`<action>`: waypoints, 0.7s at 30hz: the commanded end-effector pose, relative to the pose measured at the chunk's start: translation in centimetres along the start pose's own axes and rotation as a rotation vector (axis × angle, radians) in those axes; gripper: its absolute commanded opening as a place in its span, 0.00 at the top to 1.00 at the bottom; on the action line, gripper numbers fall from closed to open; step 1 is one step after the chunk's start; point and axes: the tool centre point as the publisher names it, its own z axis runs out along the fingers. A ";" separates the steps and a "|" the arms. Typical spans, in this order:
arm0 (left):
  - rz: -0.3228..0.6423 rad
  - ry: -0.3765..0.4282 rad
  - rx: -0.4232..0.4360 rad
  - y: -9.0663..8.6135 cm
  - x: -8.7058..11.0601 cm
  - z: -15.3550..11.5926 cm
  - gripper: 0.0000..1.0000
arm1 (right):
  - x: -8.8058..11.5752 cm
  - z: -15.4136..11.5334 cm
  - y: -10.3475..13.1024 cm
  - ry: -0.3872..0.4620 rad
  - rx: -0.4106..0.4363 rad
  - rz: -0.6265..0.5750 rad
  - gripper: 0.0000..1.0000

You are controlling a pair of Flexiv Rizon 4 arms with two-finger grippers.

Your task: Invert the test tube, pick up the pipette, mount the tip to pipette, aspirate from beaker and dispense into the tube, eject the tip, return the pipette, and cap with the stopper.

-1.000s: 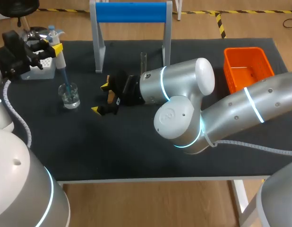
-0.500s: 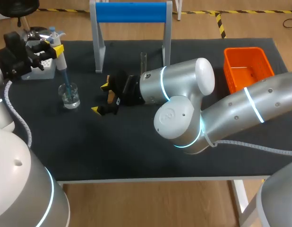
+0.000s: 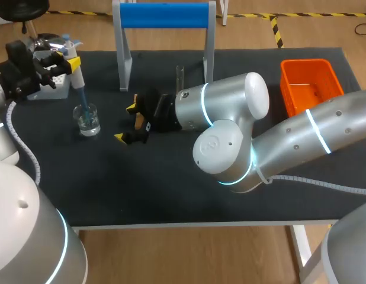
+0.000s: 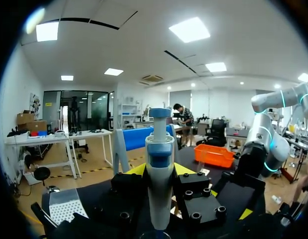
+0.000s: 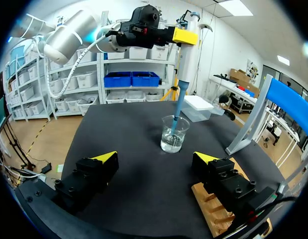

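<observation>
My left gripper (image 3: 69,61) is shut on the white pipette (image 3: 75,70), holding it upright at the table's back left. The pipette's blue tip (image 3: 82,100) dips into the glass beaker (image 3: 87,120), which holds clear liquid. In the left wrist view the pipette (image 4: 159,169) stands between the yellow-tipped fingers of the left gripper (image 4: 160,172). My right gripper (image 3: 126,123) rests open low over the table's middle, with the beaker (image 5: 174,133) ahead of it and nothing between its fingers (image 5: 101,160). A clear test tube (image 3: 180,77) stands upright behind the right wrist.
A white tip box (image 3: 51,87) sits at the back left behind the beaker. A blue-topped frame (image 3: 165,15) stands at the back middle and an orange bin (image 3: 310,84) at the back right. A wooden rack (image 5: 214,209) lies under my right gripper's finger.
</observation>
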 end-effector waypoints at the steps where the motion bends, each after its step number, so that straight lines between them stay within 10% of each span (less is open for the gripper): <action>1: 0.002 0.000 0.004 0.1 -0.1 0.1 1.00 | -0.1 0.0 -0.1 0.002 -0.003 0.000 0.00; 21: 0.000 -0.005 0.009 0.0 0.0 -0.3 1.00 | -0.1 0.0 -0.1 0.002 -0.003 0.000 0.00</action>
